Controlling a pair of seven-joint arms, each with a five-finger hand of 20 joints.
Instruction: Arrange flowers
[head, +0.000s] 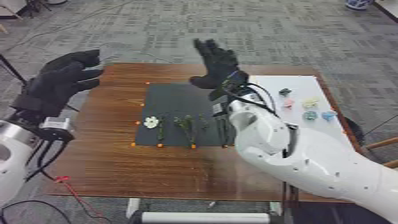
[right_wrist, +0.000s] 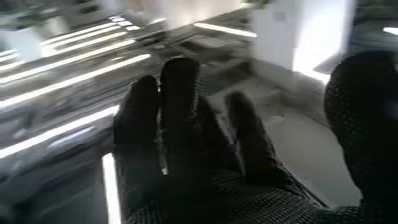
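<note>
The right hand (head: 219, 72) is raised near the black mat's (head: 169, 95) far right corner, its fingers extended and holding nothing; the left hand (head: 64, 80), also empty and loosely open, is by the table's (head: 98, 160) left edge. The white flower (head: 151, 121) lies at the mat's left edge, green stems (head: 187, 127) towards its near edge. Coming down spread, the right hand might drag neighbouring stems along; a low forearm could sweep the loose blooms (head: 310, 103) off the white board's (head: 293, 82) right edge
</note>
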